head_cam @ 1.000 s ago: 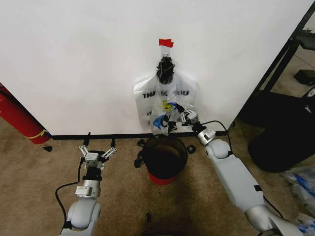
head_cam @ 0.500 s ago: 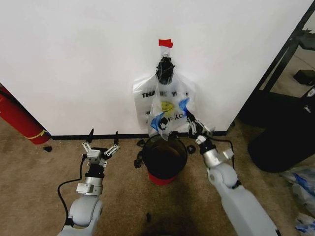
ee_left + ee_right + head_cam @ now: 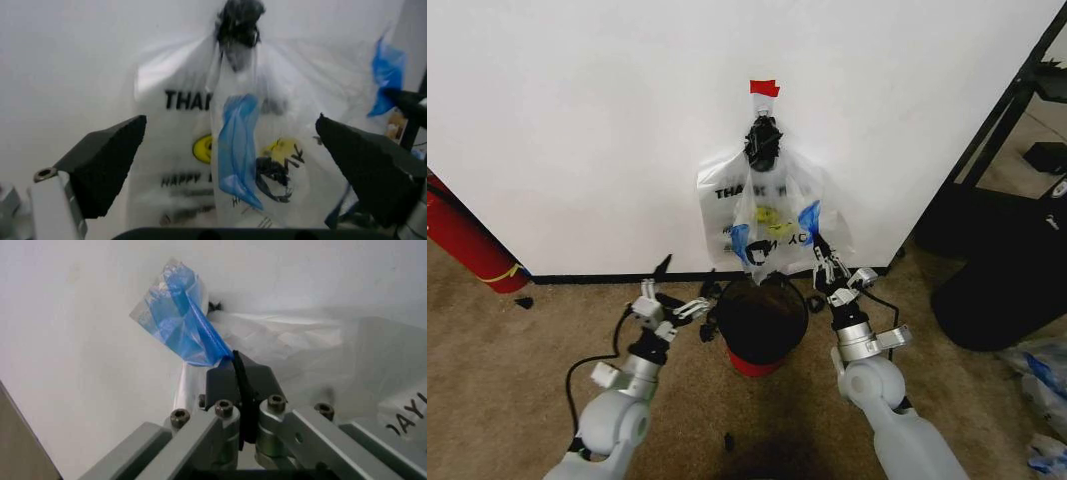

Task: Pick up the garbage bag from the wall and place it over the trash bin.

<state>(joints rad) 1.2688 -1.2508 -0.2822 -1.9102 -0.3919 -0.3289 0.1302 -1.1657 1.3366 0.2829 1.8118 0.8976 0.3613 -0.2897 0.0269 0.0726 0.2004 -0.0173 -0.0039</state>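
Pinching the garbage bag (image 3: pixel 772 228), right claw (image 3: pixel 824 262) stands above trash bin (image 3: pixel 761 318); left claw (image 3: pixel 670 300) spread.

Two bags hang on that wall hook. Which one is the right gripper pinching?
The right gripper is shut on the garbage bag, the wrinkly see-through front one with blue patches, not the smooth white THANK YOU bag behind.

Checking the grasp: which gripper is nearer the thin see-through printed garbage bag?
Right. The right gripper is shut on the garbage bag's blue edge by the white wall. The left gripper is open, apart from it, beside the round black trash bin.
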